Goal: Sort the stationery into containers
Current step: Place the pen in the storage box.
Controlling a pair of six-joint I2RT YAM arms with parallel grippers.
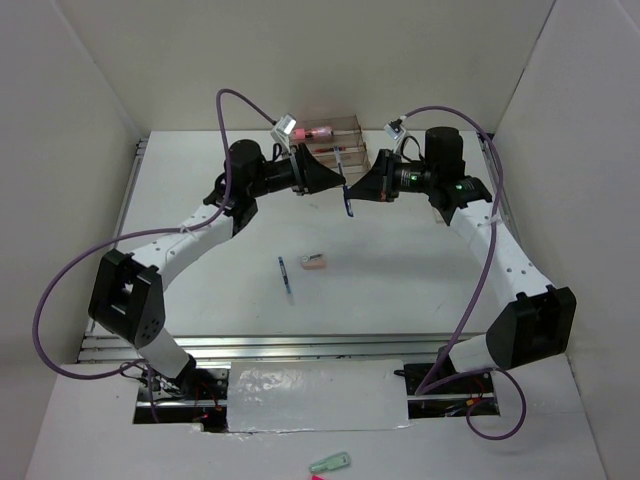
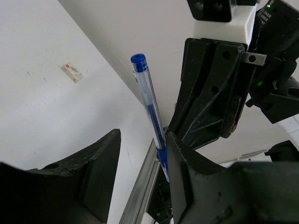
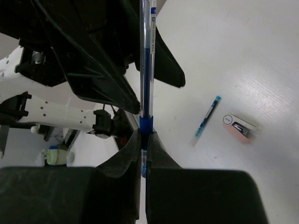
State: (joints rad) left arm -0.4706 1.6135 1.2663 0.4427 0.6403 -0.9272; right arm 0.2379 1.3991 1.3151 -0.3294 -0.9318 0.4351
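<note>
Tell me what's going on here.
The right gripper is shut on a blue pen, holding it in the air between the two arms. The left gripper is open, with a finger on either side of that pen, so this looks like a handover. A second blue pen and an eraser lie on the table, outside the organiser.

A blue pen [image 3: 145, 70] is held aloft, pinched near one end. A second blue pen [image 1: 285, 274] is seen flat beside a pink-and-white eraser [image 1: 314, 263]. The smoky organiser [image 1: 355, 135] is set far back.
</note>
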